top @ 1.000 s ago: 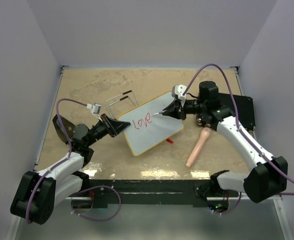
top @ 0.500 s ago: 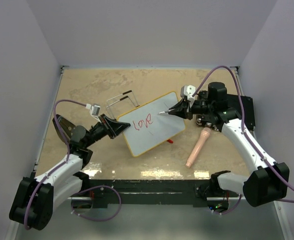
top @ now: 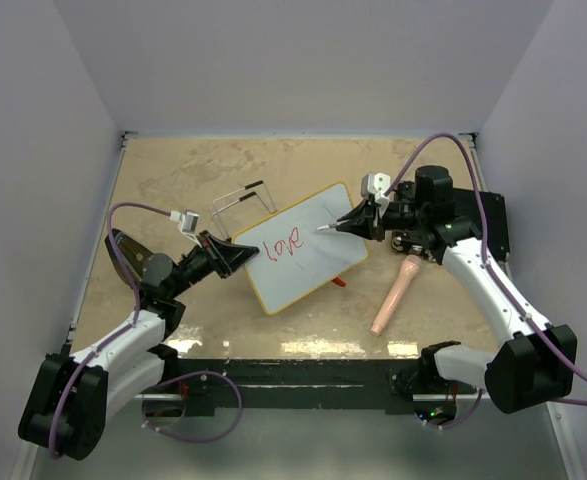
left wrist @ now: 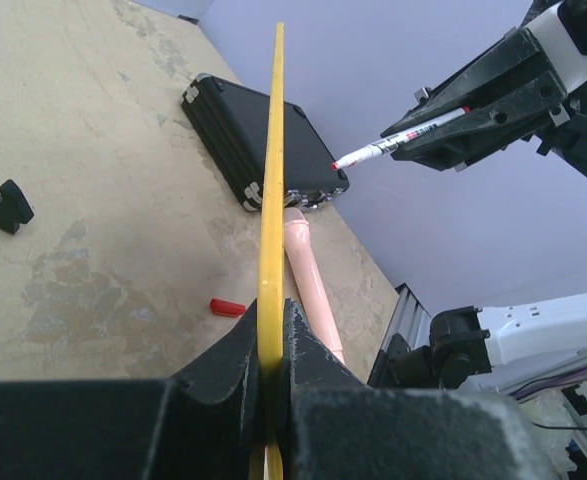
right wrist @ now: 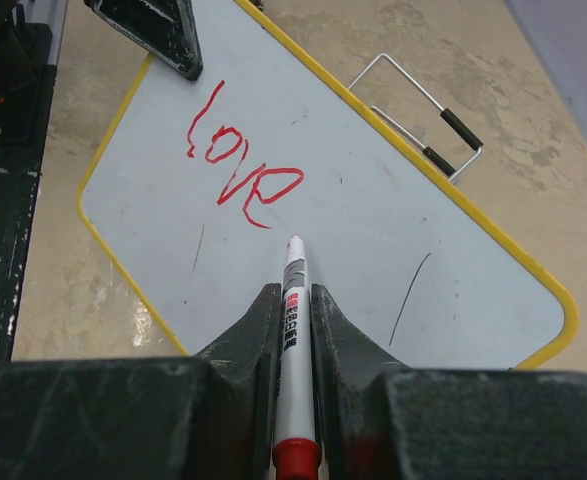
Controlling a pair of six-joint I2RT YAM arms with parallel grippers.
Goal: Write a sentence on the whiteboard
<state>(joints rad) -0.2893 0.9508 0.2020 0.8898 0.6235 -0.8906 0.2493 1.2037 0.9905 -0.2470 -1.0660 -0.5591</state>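
The left gripper is clamped on the yellow rim at the left edge of the whiteboard; in the left wrist view its fingers pinch the thin edge with no gap. The board sits mid-table between the two arms, angled with its long side running up toward the right. Whether its far edge rests on the table cannot be told. It looks light, thin and stiff, with a slick face, so it will likely pivot or slide under pen pressure unless it is held firmly. The rim is the right place to hold it, but the fingertips are close beside the writing, and fresh ink would probably smear at a touch. Of the sentence, only the red word "love" is written, on the left part of the face, and most of the white area is bare. The marker points at the board just right of that word, its tip apart from the surface in the left wrist view. The right gripper is closed around the marker's barrel. Compared with a second ago, the right arm has drawn back to the right and the tip, then against the board beside "love", is lifted off. The board, the word and the left grip are unchanged.
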